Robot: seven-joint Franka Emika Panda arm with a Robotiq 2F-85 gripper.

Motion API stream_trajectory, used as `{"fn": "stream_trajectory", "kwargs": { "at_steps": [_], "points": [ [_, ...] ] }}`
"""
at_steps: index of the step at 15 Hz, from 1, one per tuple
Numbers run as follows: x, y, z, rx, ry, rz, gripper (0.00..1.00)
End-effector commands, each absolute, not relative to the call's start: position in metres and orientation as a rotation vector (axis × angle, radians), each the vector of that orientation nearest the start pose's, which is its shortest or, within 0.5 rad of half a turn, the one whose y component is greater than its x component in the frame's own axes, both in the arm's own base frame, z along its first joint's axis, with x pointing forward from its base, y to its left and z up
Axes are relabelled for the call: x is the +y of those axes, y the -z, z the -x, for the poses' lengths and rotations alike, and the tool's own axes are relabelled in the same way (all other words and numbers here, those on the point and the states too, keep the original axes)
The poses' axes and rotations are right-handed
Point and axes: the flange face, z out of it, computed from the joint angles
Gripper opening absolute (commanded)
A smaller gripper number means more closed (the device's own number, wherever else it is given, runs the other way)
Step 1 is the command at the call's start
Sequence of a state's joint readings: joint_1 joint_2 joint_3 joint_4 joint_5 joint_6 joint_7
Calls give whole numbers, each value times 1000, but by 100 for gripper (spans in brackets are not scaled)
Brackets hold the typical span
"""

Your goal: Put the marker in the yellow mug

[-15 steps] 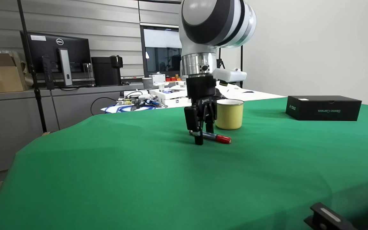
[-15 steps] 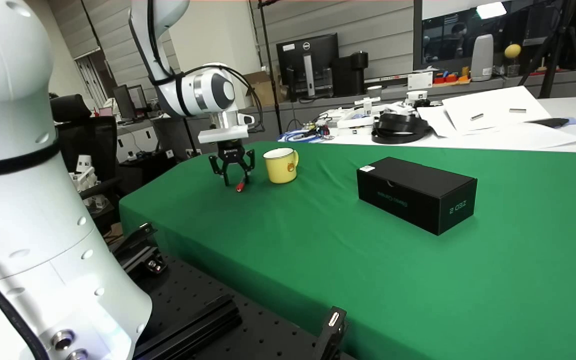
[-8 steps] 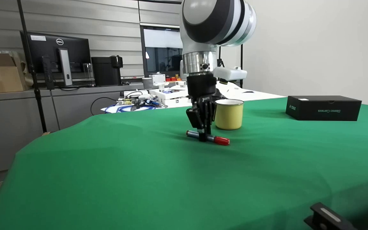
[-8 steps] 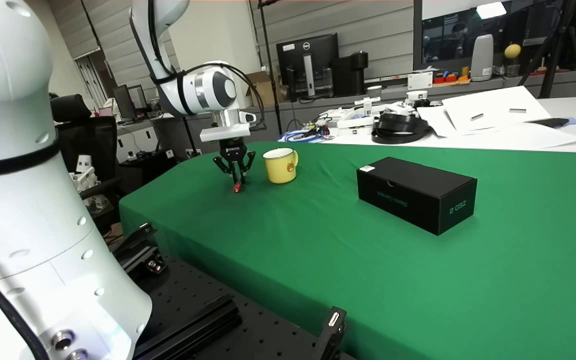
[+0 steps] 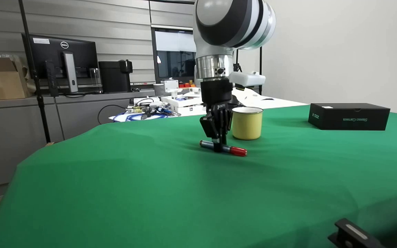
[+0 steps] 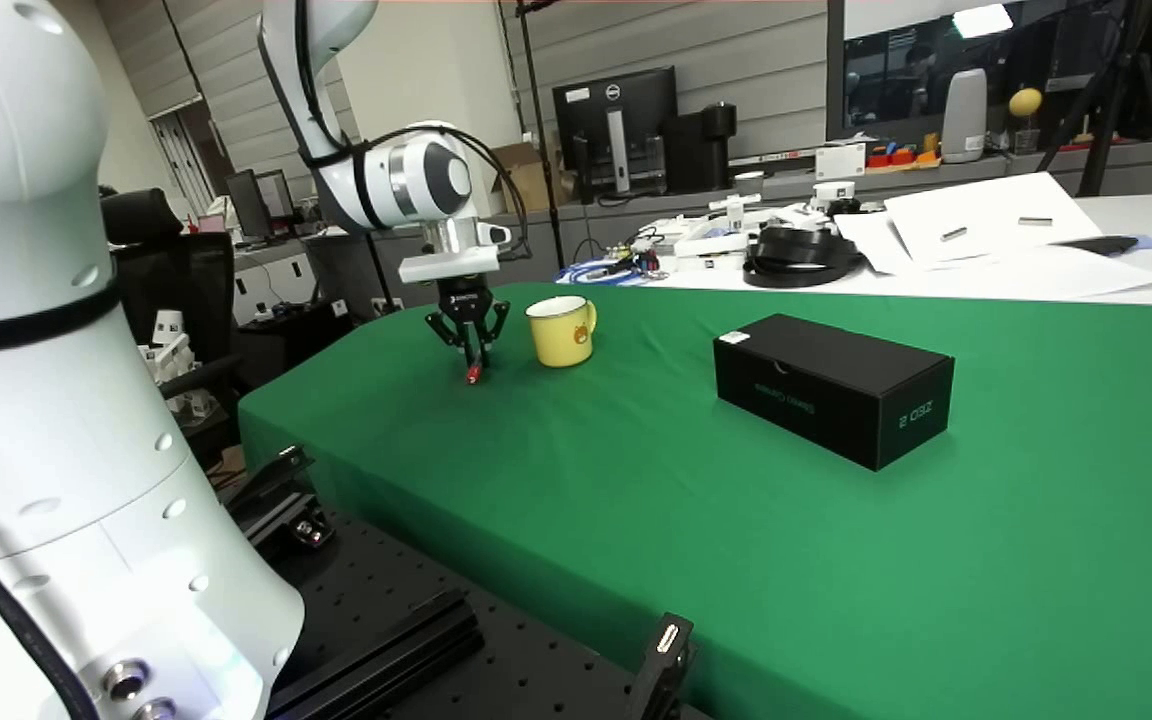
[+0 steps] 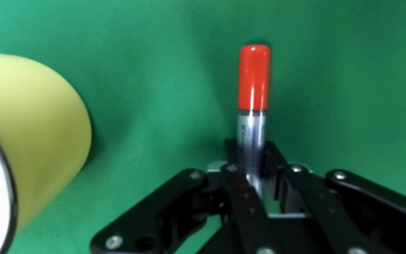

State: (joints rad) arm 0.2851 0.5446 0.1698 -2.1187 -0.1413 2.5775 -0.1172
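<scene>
The marker, with a red cap point(image 7: 254, 77) and a silver-grey barrel point(image 7: 251, 132), lies flat at the cloth's level. My gripper point(image 7: 248, 155) is shut on its barrel, with a finger pressed to each side; part of the barrel behind them is hidden in the wrist view. In both exterior views the fingertips reach down to the cloth, and the marker's red end point(image 5: 238, 151) sticks out past them. The yellow mug point(image 5: 247, 124) stands upright close beside the gripper, its handle and a small bear print showing in an exterior view point(image 6: 561, 335). Its side point(image 7: 48, 116) fills the left of the wrist view.
A black box point(image 6: 826, 385) sits on the green cloth point(image 6: 636, 480), well apart from the mug. Behind the cloth is a white table with papers point(image 6: 986, 225), a black coil point(image 6: 801, 255) and cables. Black metal rails point(image 6: 376, 650) lie beside the robot's base.
The gripper's fingers, apart on either side of the marker a second ago, have shut on it. The marker has turned and shifted slightly with them. Mug and box have not moved.
</scene>
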Motion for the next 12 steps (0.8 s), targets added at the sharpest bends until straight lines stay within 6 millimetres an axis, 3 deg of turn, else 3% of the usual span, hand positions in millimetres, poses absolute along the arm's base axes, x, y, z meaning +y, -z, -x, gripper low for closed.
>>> {"fn": "stream_trajectory", "kwargs": {
  "at_steps": [1,5,12],
  "points": [
    [253,-167,-511,-999,-111,3008,5],
    [249,-189,-524,-956,-214,3060,5],
    [222,-218,-551,-708,-788,3000,5]
  ]
}}
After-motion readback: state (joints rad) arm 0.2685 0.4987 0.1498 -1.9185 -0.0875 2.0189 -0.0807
